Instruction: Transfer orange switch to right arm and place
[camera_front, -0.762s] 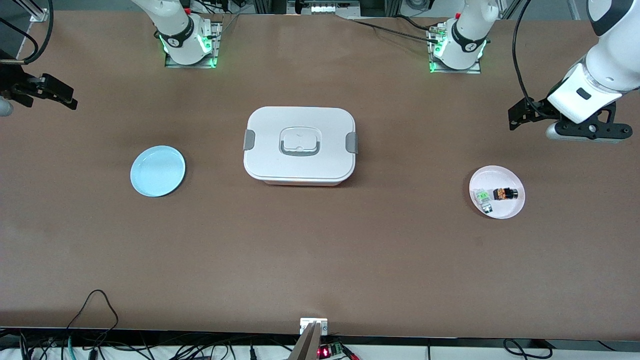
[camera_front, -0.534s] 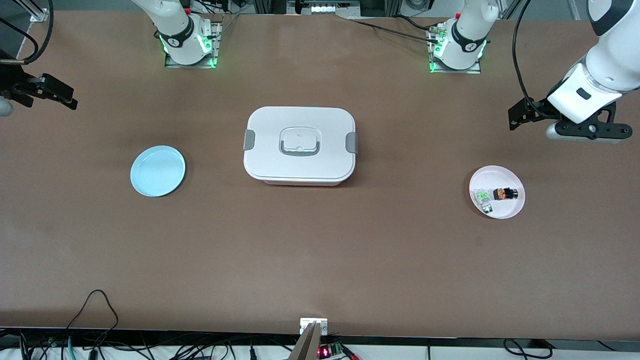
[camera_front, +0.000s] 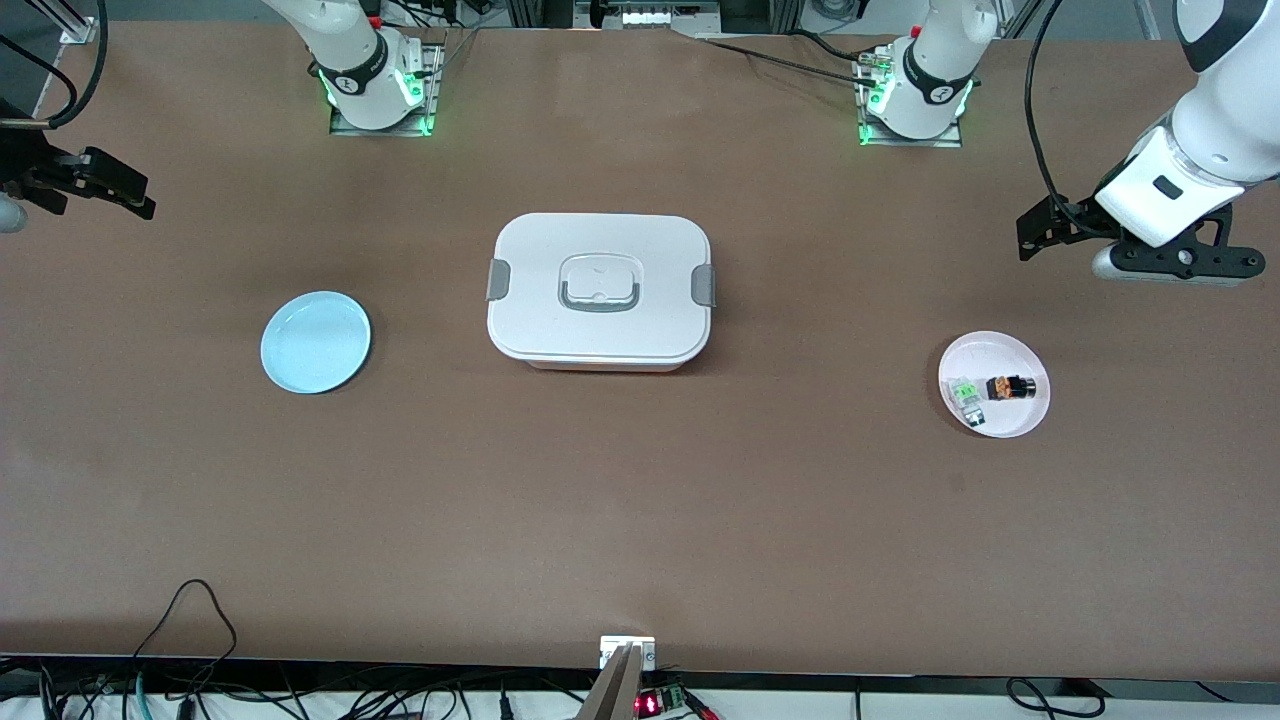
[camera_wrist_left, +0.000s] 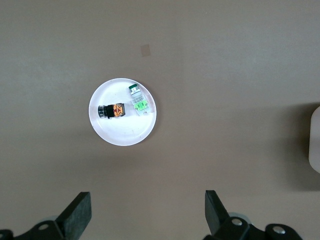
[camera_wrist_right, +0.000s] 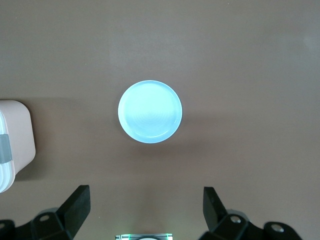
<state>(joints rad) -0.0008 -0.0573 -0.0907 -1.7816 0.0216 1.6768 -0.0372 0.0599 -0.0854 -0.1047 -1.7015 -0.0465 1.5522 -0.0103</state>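
Note:
The orange switch (camera_front: 1010, 387) lies on its side on a small white plate (camera_front: 1000, 420) toward the left arm's end of the table. In the left wrist view the switch (camera_wrist_left: 112, 110) lies beside a small clear-and-green component (camera_wrist_left: 138, 100) on that plate (camera_wrist_left: 122, 136). My left gripper (camera_front: 1175, 262) hangs open and empty over bare table, apart from the plate and toward the robots' bases from it; its jaws (camera_wrist_left: 148, 215) stand wide apart. My right gripper (camera_wrist_right: 146, 210) is open and empty above the table near the light blue plate (camera_wrist_right: 150, 111), and is mostly cut off at the edge of the front view (camera_front: 8, 212).
A white lidded box (camera_front: 600, 290) with grey clips stands mid-table between the two plates. The light blue plate (camera_front: 316, 342) lies toward the right arm's end. The clear-and-green component (camera_front: 966, 393) shares the white plate with the switch. Cables run along the table's near edge.

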